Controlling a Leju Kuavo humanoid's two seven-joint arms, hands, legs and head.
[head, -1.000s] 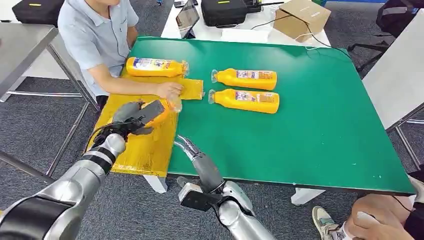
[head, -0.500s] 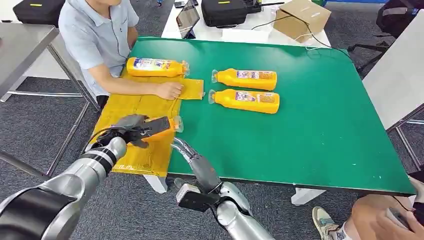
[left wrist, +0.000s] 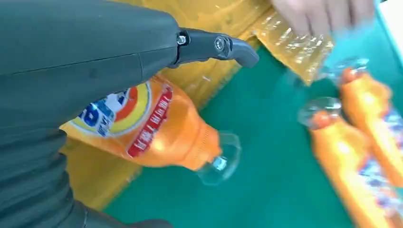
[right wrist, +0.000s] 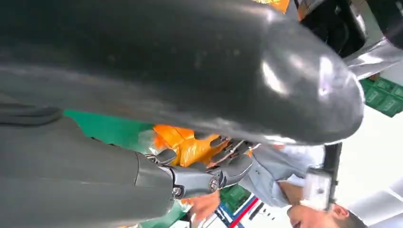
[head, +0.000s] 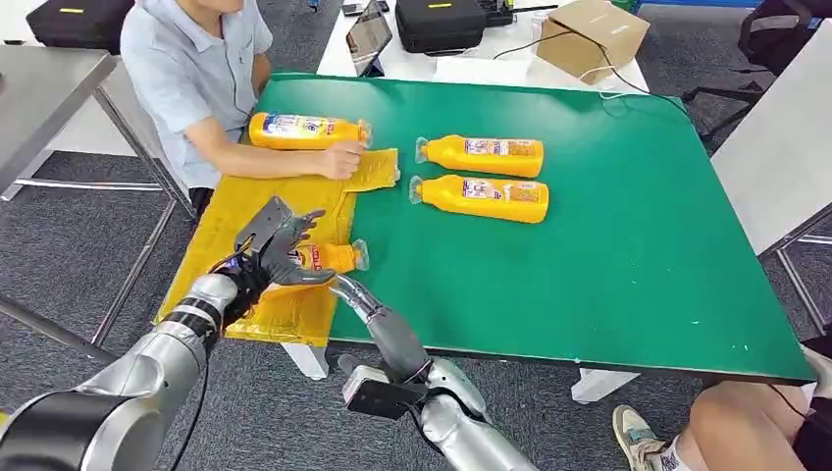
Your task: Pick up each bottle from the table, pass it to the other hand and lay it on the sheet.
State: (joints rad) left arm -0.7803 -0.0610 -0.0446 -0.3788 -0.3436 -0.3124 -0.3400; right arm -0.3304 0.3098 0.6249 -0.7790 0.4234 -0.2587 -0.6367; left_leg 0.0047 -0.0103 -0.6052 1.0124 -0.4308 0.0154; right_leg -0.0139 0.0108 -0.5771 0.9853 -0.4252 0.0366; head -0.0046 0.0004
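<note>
On the yellow sheet, the spread-fingered left hand half-hides a bottle; right hand's grip is unclear.

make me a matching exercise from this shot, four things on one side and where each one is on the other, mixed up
Things:
1. orange plastic bottle with the clear cap
2. pair of orange bottles
3. brown cardboard box
4. person's hand

Places:
A. on the white table beyond the green one
B. side by side on the bare green tabletop
C. at the near edge of the yellow sheet, under the robot's left hand
D. on the far corner of the yellow sheet

Pairs: 1-C, 2-B, 3-A, 4-D
</note>
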